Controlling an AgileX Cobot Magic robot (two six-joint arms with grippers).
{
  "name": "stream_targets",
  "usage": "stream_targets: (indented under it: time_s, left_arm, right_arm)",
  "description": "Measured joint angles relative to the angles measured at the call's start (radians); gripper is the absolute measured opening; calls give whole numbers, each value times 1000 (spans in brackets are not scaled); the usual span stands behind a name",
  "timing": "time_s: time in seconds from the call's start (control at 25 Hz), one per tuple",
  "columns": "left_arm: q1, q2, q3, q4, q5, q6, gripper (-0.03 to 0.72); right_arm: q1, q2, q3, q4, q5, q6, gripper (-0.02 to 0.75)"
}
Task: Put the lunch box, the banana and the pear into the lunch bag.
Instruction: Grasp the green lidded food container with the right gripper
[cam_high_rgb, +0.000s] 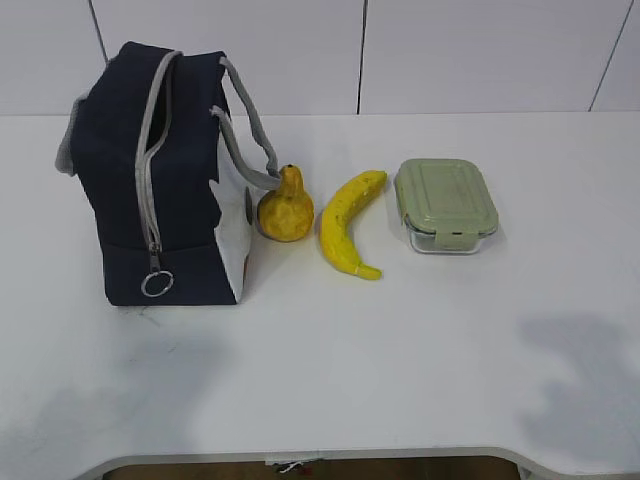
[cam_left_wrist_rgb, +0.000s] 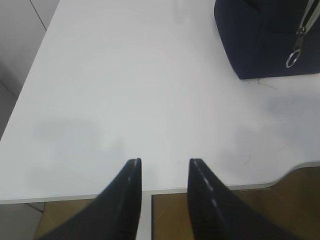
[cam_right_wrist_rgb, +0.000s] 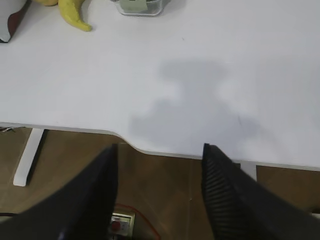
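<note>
**Four things in a row, both grippers empty at the near edge**

On the white table (cam_high_rgb: 400, 340) the bag (cam_high_rgb: 165, 180) stands upright at the far left, its navy front facing us. The grey zipper (cam_high_rgb: 150, 170) runs up the front and over the top, and its ring pull (cam_high_rgb: 157, 284) hangs low near the bag's base. A grey handle (cam_high_rgb: 250, 125) loops off the right side, above the white side panel.

Just to the right of the bag sits the pear (cam_high_rgb: 286, 208), neck and stem pointing up. It is close against the white panel, though I cannot tell if they touch. Right of it lies the banana (cam_high_rgb: 350, 220), curved, one end pointing far and right toward the box, the other near. It is just beside the pear with a narrow gap between them. Further right is the box (cam_high_rgb: 445, 205), lid on, a clip showing on its near side. It is apart from the banana.

The left gripper (cam_left_wrist_rgb: 165, 165) hangs above the table's near left edge, its two dark fingers parted a modest way with nothing between them. The bag's lower corner and ring pull (cam_left_wrist_rgb: 292, 58) lie well off at the far right of its view.

The right gripper (cam_right_wrist_rgb: 160, 150) hovers over the near right edge, fingers spread wider, also holding nothing. The banana's near tip (cam_right_wrist_rgb: 75, 17) and the box's near side (cam_right_wrist_rgb: 140, 6) show at the far edge of its view, well away.
</note>
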Motion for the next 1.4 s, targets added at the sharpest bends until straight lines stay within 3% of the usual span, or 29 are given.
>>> stream_targets:
  time_s: [0.2, 0.64, 1.4]
  left_arm:
    - [0, 0, 0, 0, 0, 0, 243]
    - [0, 0, 0, 0, 0, 0, 243]
    - [0, 0, 0, 0, 0, 0, 243]
  right_arm:
    - [0, 91, -28, 67, -9, 5, 434]
    - [0, 413, -180, 361, -21, -203, 434]
    - [0, 1018, -549, 583, 86, -447, 434]
